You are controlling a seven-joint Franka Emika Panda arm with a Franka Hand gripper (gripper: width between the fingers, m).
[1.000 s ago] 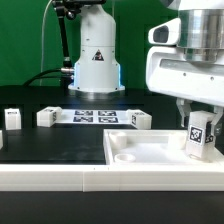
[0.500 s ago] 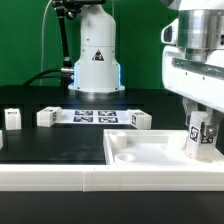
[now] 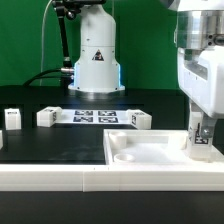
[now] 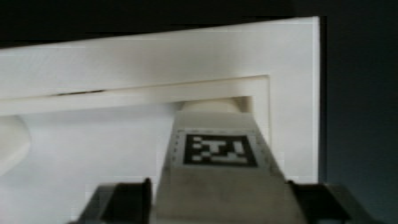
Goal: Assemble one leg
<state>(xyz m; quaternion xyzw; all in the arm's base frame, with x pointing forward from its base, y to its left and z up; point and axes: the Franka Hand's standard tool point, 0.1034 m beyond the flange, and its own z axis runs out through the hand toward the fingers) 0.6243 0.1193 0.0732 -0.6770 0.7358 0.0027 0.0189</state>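
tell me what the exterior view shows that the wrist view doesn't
Only the exterior view shows a robot base, the marker board and three loose legs on the table. Only the wrist view shows the tag of the leg between the fingers face-on, with a stepped recess in the white panel next to it. Both show the gripper opening around the leg near a corner of the panel.
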